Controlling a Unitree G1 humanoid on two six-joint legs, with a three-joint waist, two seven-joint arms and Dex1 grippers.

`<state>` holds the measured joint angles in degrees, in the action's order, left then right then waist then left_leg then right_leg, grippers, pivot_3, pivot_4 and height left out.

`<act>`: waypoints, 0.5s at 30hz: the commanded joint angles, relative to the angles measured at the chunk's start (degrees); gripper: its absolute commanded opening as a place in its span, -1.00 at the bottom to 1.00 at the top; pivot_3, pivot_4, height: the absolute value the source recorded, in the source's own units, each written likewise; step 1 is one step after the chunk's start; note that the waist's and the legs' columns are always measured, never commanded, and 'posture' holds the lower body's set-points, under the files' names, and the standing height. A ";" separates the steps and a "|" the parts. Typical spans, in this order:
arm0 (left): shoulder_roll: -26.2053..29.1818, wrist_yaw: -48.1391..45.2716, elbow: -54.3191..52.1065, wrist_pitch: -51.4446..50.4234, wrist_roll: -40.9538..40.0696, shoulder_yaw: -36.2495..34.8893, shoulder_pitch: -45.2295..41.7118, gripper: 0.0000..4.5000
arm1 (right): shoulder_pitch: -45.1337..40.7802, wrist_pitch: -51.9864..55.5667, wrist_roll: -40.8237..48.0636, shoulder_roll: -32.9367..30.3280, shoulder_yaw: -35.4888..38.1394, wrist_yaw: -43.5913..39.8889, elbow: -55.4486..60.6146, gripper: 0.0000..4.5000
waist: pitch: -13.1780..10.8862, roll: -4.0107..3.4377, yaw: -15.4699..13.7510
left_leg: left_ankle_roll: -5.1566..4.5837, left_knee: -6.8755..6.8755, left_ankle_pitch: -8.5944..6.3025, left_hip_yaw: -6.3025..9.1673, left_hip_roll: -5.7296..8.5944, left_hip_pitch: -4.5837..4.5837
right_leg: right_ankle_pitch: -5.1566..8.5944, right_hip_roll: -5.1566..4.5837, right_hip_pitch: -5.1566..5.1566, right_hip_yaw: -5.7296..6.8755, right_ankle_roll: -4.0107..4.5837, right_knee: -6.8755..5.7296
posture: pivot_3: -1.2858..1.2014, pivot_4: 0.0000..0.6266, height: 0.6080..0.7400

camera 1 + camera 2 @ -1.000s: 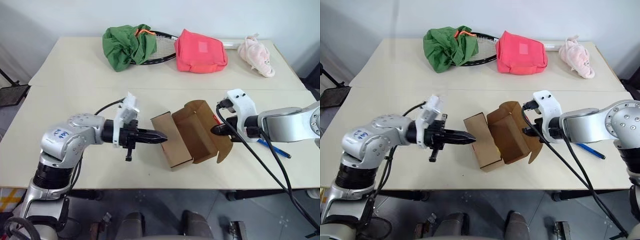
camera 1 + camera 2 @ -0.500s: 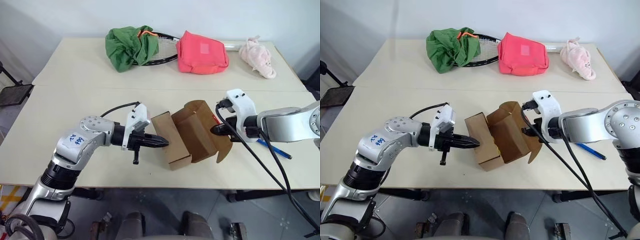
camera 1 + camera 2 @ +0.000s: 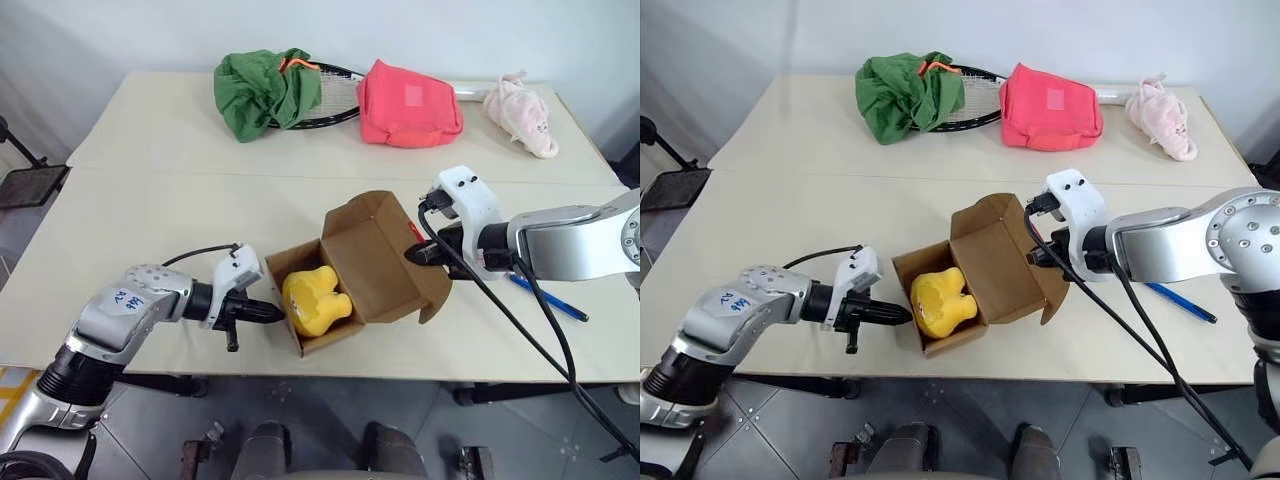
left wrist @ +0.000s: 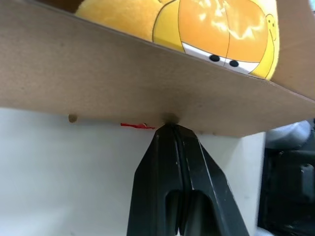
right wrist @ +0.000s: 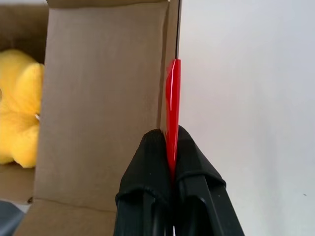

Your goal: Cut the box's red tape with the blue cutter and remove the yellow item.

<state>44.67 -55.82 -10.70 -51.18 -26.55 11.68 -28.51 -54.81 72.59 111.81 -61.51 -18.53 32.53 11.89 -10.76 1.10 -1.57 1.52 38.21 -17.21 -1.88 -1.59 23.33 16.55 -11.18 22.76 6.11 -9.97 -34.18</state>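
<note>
Holding the box open: right hand, at 3 o'clock, pinches the red tape; left hand clenched empty. Next: grasp the yellow toy.

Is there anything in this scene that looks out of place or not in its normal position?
No. The box sits upright near the table's front edge, lid open, with the yellow item showing in its mouth. The right end effector is pinching the red tape on the lid flap. The blue cutter lies unused behind the right arm.
</note>
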 commanded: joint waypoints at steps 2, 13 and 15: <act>-2.92 1.44 -0.87 1.57 -0.41 -2.14 -1.98 -1.00 | -0.10 -0.48 1.18 0.58 -1.38 0.91 1.83 -0.99 | 0.00 0.00 0.20 | 0.00 -0.01 0.00 -0.02 -0.02 0.00 | 0.00 0.00 0.02 0.00 0.00 0.00 | 0.03 -0.52 1.00; -5.31 1.84 0.03 2.95 0.99 -1.34 -3.36 -1.00 | 5.21 -1.21 -2.50 -0.42 0.80 0.45 1.94 -0.55 | 0.00 0.00 0.04 | 0.00 0.01 0.00 -0.11 -0.05 -0.03 | -0.01 0.00 0.03 -0.01 0.01 -0.01 | 0.03 -0.52 1.00; -5.05 1.57 -0.56 2.81 0.88 -1.28 -3.10 -1.00 | 5.95 -0.89 -4.14 -0.82 1.90 -0.99 2.02 -0.26 | 0.00 0.00 0.10 | 0.00 0.02 0.00 -0.13 -0.04 -0.02 | -0.01 0.00 0.03 -0.01 0.01 0.01 | 0.03 -0.52 1.00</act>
<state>39.79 -53.78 -8.84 -49.46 -25.29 11.42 -30.82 -48.50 71.53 108.30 -61.34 -19.67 33.30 12.20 -10.76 1.10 -1.47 1.52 38.22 -17.20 -2.01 -1.64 23.32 16.54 -11.19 22.80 6.10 -9.96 -34.17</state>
